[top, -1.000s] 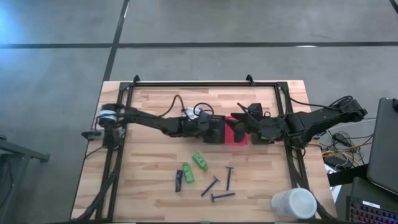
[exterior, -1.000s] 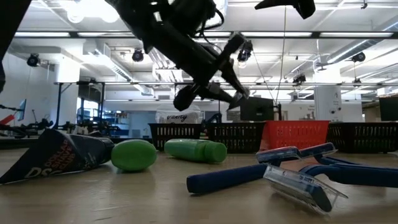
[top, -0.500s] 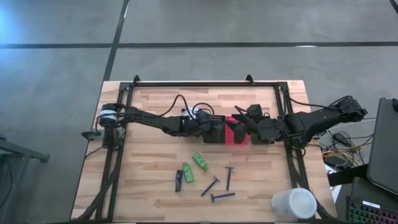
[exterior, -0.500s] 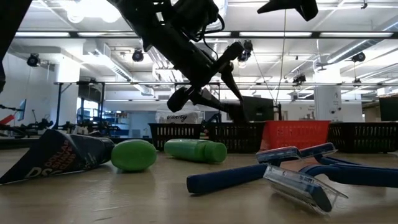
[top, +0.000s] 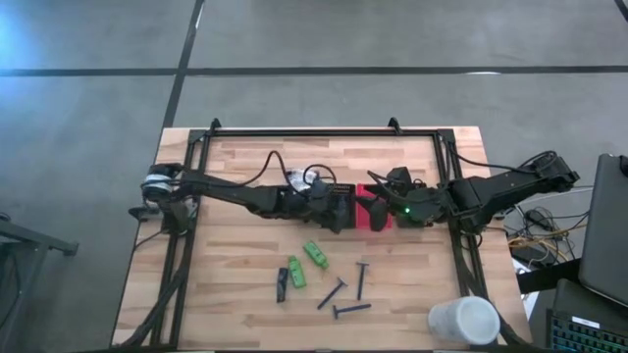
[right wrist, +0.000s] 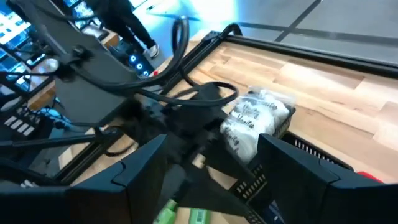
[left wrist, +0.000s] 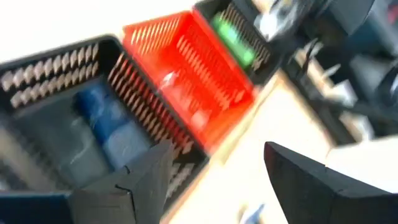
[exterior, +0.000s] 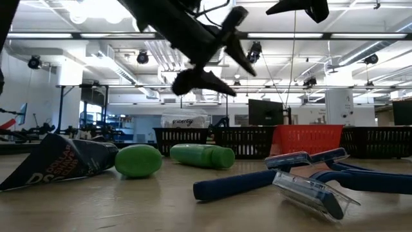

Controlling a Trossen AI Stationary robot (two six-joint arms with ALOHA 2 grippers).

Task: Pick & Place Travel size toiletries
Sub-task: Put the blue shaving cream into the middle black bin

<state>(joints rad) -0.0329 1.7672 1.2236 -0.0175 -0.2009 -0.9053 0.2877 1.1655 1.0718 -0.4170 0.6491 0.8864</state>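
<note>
Two arms meet over the bins at mid-table, and the left gripper has just let go: a second ago its jaws were nearly together, low over the black mesh bin; now they stand spread with nothing between them, and the gripper has lifted a little. In its wrist view a blue item lies down inside that black bin, so I'd judge one toiletry has just been dropped off. The right gripper hangs over the red mesh bin, jaws parted and empty, unchanged over the last second. A white crinkly packet sits in a black bin too. Still out on the bare wood, nearer the front edge: two green bottles, a small black tube and three dark razors. The big white cup stands at the front right corner. Plenty left to fetch, then
</note>
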